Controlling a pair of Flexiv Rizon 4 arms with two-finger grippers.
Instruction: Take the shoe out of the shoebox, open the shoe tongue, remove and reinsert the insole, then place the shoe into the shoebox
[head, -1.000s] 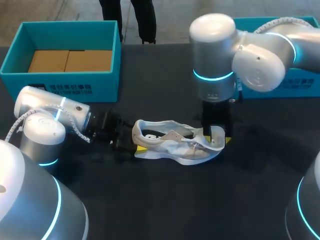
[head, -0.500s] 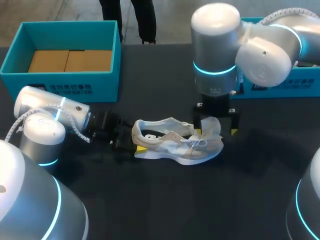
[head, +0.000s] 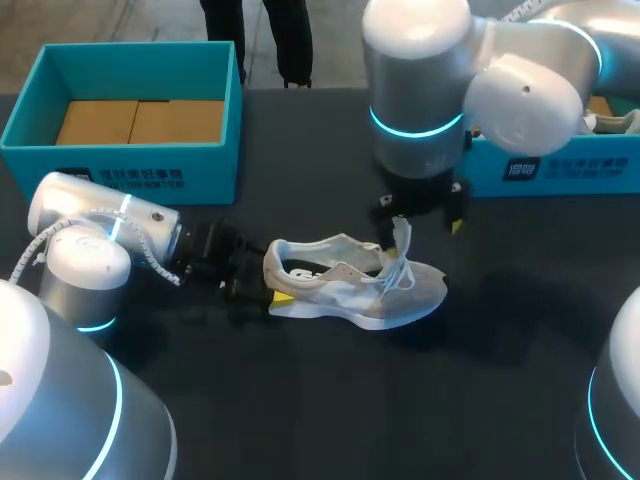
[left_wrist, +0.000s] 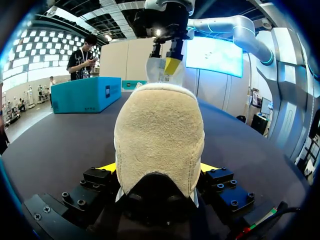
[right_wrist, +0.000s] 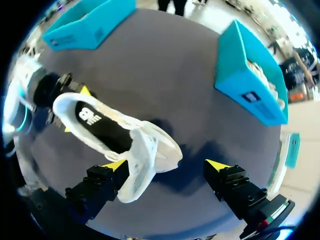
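Left jaws clamp the heel of the shoe (head: 350, 295) on the counter (head: 300, 400); right jaws stand wide above the raised tongue (head: 400, 242). Shoe is out of the shoebox (head: 130, 172). Insole (right_wrist: 100, 129) appears seated; its removal, reinsertion and reboxing remain.

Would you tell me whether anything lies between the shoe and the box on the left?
Nothing visible does: bare table lies between the shoe and the box. The left tool is shut on its heel, and the right tool hangs open above its tongue.
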